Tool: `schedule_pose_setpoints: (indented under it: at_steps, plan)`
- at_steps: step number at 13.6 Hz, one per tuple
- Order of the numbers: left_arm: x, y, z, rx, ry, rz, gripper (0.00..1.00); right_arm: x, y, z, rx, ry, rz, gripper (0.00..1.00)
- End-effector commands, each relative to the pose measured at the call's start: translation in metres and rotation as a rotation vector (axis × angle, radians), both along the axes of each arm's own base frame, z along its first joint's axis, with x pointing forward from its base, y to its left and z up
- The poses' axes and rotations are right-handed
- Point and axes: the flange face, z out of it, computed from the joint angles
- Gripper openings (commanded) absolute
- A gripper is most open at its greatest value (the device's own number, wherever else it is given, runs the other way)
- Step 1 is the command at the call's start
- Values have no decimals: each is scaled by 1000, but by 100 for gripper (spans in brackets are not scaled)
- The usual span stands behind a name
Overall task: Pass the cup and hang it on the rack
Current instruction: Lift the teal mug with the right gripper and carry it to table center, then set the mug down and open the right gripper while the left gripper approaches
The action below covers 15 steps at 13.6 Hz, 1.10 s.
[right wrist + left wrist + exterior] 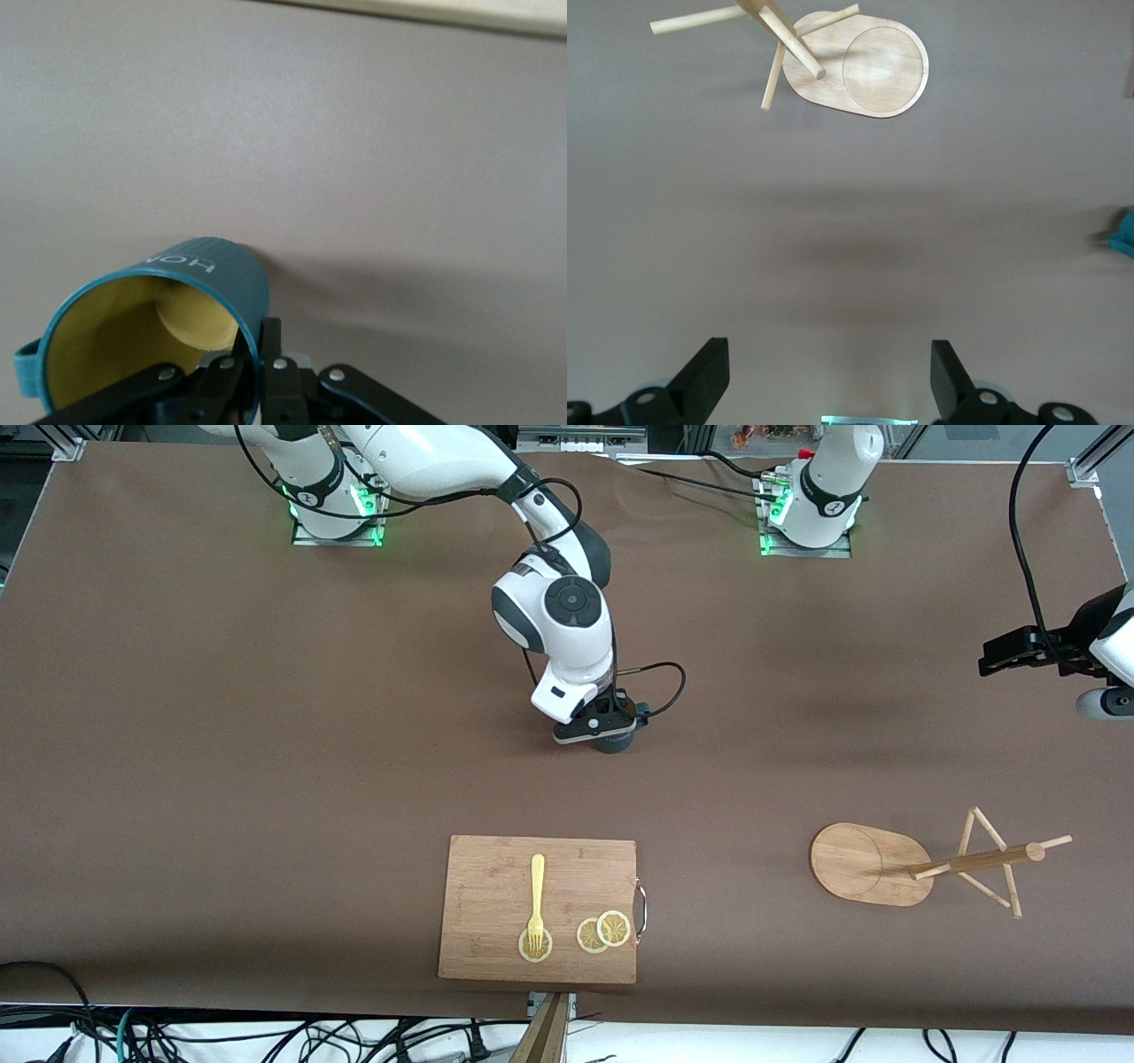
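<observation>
The cup [613, 741], dark teal with a yellow inside, is at the middle of the table, low at its surface. My right gripper [609, 724] is shut on its rim. In the right wrist view the cup [190, 283] shows ribbed, and my right gripper [259, 359] has one finger inside the wall and one outside. The rack [870, 864] stands toward the left arm's end, nearer the front camera, its post and pegs [979, 861] bare. My left gripper [1010, 654] hangs open and empty over the table's end. In the left wrist view it [828, 381] faces the rack [873, 75].
A rectangular bamboo cutting board [496, 868] lies near the front edge, nearer the front camera than the cup. On it are a yellow fork [537, 895] and lemon slices [603, 932]. Brown table cover lies between the cup and the rack.
</observation>
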Motion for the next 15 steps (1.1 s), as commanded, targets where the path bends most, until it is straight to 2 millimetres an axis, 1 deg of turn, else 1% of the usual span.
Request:
schedule_pose_setpoints:
  at_steps: [1,3,6,8,9,10,11,12,14,15]
  plan:
    - [6,2,5,17,-13,3,100,6,1,-6,30,39,-59,0]
    - [9,2,-1,15,-4,3,100,5,0,-11,24,45,-62,0]
    - [9,3,-2,15,-1,4,100,3,1,-12,17,47,-60,0]
    - [10,-8,-3,14,0,-19,100,0,2,-16,-8,35,-41,0]
    - [11,-10,-5,5,4,-34,100,-7,7,-21,-42,11,-23,8]
    - [13,-14,-10,-23,11,-37,100,-15,14,-21,-66,-24,-24,57]
    - [18,-17,-21,-52,27,-43,100,-14,14,-21,-86,-43,-15,82]
    - [19,-21,-29,-74,44,-57,100,-13,13,-16,-87,-51,-4,99]
    - [19,-45,-41,-83,75,-121,100,-9,8,-9,-96,-48,30,100]
    - [17,-58,-54,-88,100,-160,100,-10,8,0,-100,-37,43,100]
